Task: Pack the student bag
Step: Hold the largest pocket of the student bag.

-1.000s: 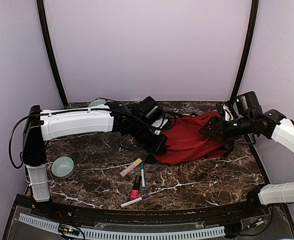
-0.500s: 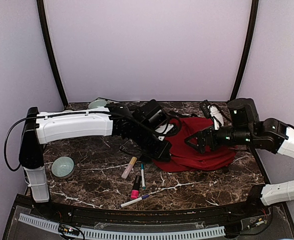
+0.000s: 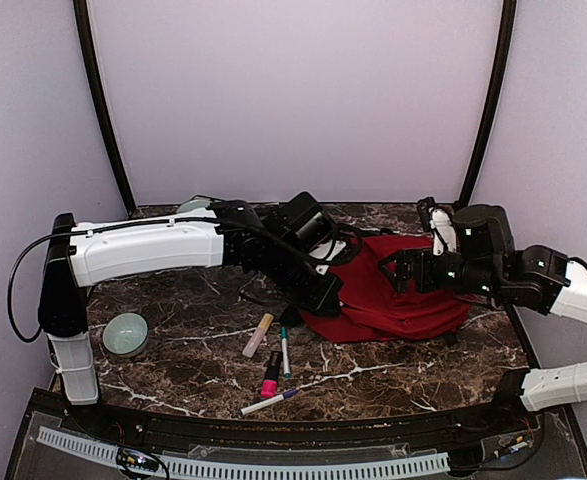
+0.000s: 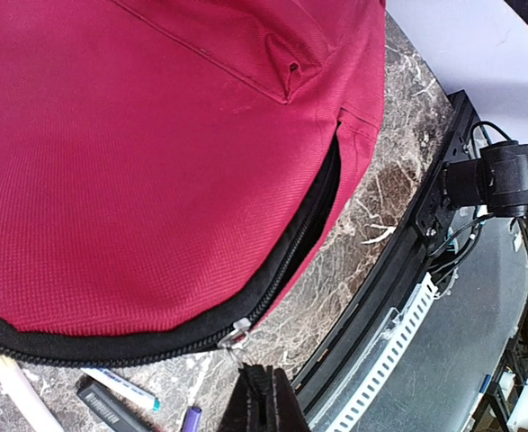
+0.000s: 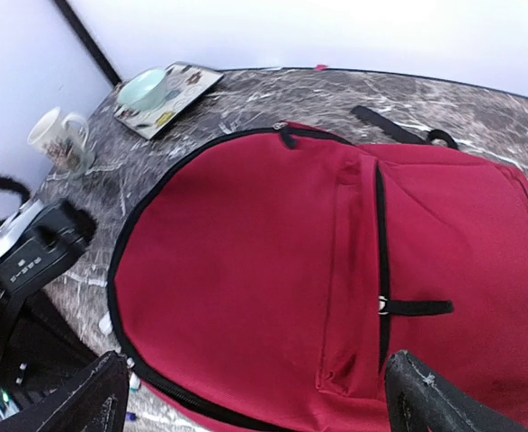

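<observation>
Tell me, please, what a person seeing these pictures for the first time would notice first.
The big red student bag, lying flat on the dark marble table right of centre, draws the eye first. Then there are the two arms at it: the left gripper is shut at its zip edge, and the right gripper is wide open above its front. A few pens lie scattered on the table near that zip edge.
</observation>
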You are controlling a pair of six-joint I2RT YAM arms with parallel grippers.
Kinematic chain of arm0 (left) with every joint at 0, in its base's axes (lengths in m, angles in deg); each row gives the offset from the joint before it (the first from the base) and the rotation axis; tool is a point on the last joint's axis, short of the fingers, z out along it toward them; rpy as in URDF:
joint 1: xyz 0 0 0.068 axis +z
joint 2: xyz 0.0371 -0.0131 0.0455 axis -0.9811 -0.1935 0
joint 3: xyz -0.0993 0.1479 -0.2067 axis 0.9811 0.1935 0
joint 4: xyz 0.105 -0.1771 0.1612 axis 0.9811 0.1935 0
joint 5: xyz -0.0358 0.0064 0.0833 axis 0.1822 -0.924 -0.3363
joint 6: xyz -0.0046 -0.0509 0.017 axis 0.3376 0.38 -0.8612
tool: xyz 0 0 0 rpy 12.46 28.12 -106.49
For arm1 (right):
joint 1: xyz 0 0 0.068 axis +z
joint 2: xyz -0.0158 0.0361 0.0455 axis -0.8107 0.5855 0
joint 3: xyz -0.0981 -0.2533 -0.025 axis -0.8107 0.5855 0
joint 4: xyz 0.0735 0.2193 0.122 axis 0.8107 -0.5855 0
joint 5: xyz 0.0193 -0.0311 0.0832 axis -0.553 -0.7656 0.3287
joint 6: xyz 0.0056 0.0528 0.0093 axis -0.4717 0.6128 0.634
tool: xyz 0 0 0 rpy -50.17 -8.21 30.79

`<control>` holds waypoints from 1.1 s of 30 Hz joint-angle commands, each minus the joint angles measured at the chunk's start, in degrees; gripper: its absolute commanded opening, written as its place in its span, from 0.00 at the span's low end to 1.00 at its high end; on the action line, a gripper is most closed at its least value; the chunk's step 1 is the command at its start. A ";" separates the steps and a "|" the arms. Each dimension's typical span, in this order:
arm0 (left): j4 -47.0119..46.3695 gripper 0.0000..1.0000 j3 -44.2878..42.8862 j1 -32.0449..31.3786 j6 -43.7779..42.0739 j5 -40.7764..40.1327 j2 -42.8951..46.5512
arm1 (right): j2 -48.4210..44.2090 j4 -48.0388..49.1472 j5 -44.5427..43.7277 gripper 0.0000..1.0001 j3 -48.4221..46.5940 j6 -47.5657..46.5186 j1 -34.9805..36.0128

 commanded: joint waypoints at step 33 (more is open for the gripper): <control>3.39 0.00 -5.74 0.36 1.21 -1.76 2.31 | -0.20 26.45 -9.26 0.84 18.49 -22.44 23.08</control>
